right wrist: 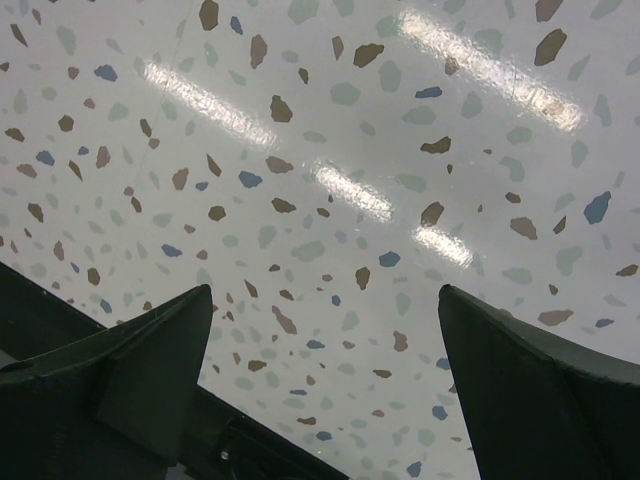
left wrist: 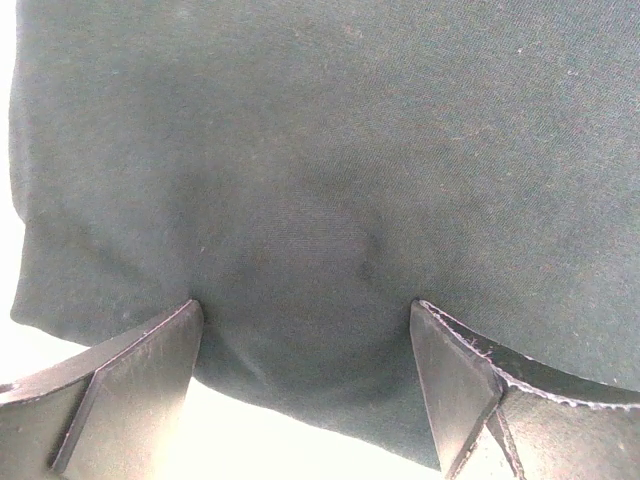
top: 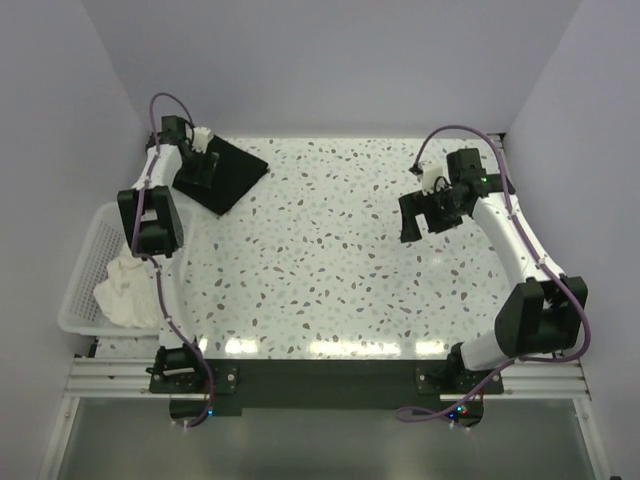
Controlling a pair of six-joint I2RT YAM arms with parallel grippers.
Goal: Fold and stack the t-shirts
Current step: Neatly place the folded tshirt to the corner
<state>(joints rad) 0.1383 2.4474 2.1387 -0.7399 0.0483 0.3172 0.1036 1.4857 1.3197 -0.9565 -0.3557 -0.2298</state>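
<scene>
Both stand released: the left tool [top: 200, 166] reaches far left, tilted down at the black shirt [top: 238, 172]; the right tool [top: 414, 216] hangs at right over the tabletop [top: 330, 265].

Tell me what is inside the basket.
A crumpled white shirt lies in the basket. Whatever is beneath it is covered, and the left arm hides the basket's right side.
</scene>
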